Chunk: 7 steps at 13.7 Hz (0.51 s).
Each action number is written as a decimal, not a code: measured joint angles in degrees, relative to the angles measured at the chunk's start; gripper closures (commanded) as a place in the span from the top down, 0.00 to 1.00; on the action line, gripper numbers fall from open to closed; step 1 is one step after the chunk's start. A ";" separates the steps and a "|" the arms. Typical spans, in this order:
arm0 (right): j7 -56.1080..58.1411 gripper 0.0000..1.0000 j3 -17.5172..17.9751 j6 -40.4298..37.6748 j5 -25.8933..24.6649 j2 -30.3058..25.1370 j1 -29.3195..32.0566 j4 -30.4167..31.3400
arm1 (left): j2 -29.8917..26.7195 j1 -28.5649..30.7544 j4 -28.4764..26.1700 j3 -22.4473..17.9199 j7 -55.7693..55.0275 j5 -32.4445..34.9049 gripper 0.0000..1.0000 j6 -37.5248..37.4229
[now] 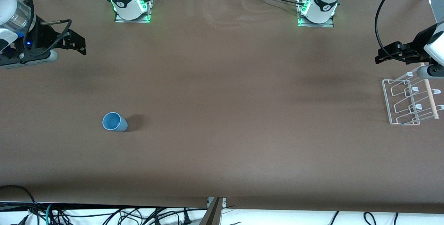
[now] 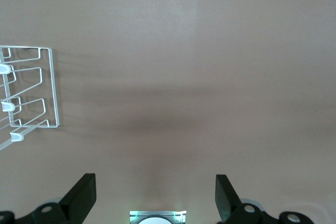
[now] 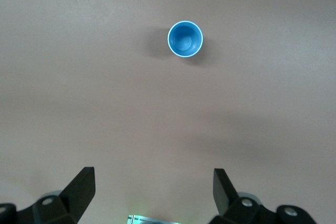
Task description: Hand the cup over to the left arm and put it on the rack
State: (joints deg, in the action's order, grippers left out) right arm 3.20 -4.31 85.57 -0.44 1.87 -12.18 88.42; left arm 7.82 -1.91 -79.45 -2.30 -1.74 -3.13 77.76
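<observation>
The right gripper hung over the right arm's end of the table, its fingers spread wide and holding nothing; the right wrist view showed the same gap between the fingers. The cup stood upright on the table, mouth up, nearer to the front camera than that gripper and well apart from it. The middle of the table held nothing between cup and rack. The left gripper waited over the left arm's end, fingers also spread and empty, high above the table and off to the side of the rack, which sat at that end with its wooden dowel along one side.

The cup looked light and tapered, so a descent that came in off-centre would likely knock it over or send it rolling. A grip too low on the taper could let it slip during the handover. The left gripper was well clear of the rack, but a careless swing lower down might snag the wire loops.
</observation>
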 measured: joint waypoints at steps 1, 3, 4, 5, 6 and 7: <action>0.00 0.99 0.09 -0.01 0.00 0.01 -0.05 0.00 | 0.01 0.00 0.00 0.00 0.00 0.00 1.00 0.00; 0.00 0.99 0.15 0.00 -0.02 0.28 -0.10 0.03 | 0.01 0.00 0.00 0.00 0.00 0.00 1.00 0.00; 0.00 0.99 0.14 0.09 -0.09 0.80 -0.10 0.04 | 0.02 0.00 0.00 0.00 0.00 0.00 1.00 0.00; 0.00 0.99 0.13 0.53 -0.51 1.57 -0.10 0.05 | 0.03 0.00 0.00 0.00 0.00 0.00 1.00 0.00; 0.09 0.99 0.11 1.34 -1.44 2.56 -0.08 0.05 | 0.04 0.00 0.00 0.00 0.00 0.00 1.00 0.00; 0.44 0.99 0.07 2.20 -2.43 3.68 -0.07 0.08 | 0.05 0.00 0.00 0.00 0.00 0.00 1.00 0.00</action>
State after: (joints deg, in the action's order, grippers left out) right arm 3.65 -4.24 87.77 -2.88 5.55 -12.25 88.50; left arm 7.88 -1.91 -79.45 -2.29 -1.74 -3.13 77.76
